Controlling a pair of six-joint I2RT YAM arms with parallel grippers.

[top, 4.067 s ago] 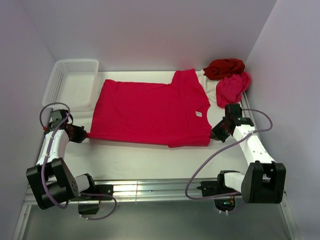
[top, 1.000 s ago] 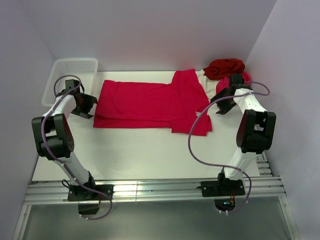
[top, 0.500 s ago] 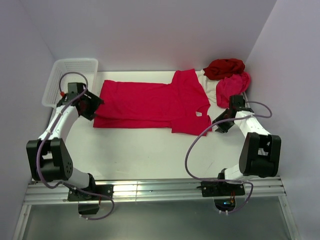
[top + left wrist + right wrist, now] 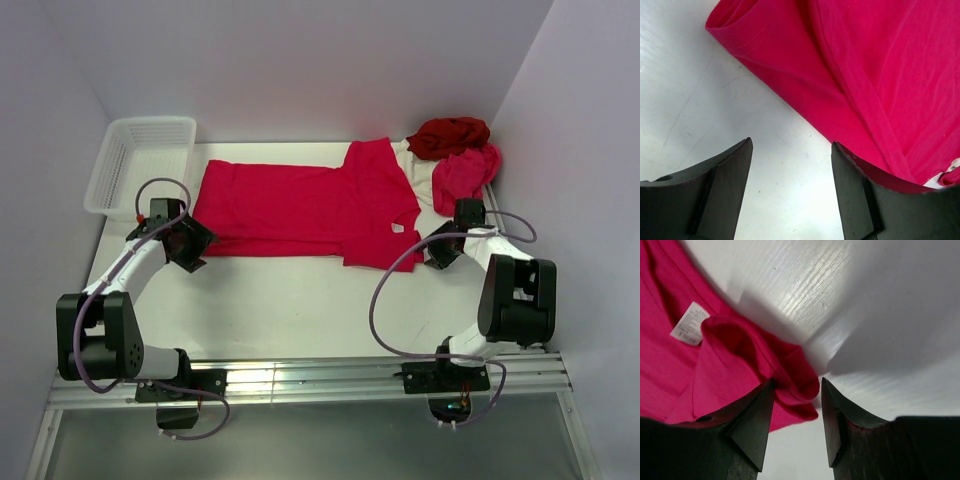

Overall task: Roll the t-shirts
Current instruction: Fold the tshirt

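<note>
Left gripper (image 4: 790,150) stands wide open at the left of the overhead view, low over the table (image 4: 300,310), its jaws framing bare white surface. The lower left corner of the red shirt (image 4: 300,210) lies just ahead of them, and the hem runs close past the finger on the right of the wrist view. Right gripper (image 4: 796,390) sits at the right of the overhead view, at the shirt's lower right corner. Its jaws are narrowly apart, with a folded edge of red cloth lying between the tips, bunched up off the table. A white label (image 4: 689,323) shows at the upper left of that wrist view. The red shirt is spread across the middle of the table, folded into a long band, collar end to the right. In the upper right corner a dark red shirt (image 4: 450,135) and a pink shirt (image 4: 465,172) lie crumpled on a cream shirt (image 4: 418,175). At upper left stands a basket (image 4: 120,150).
</note>
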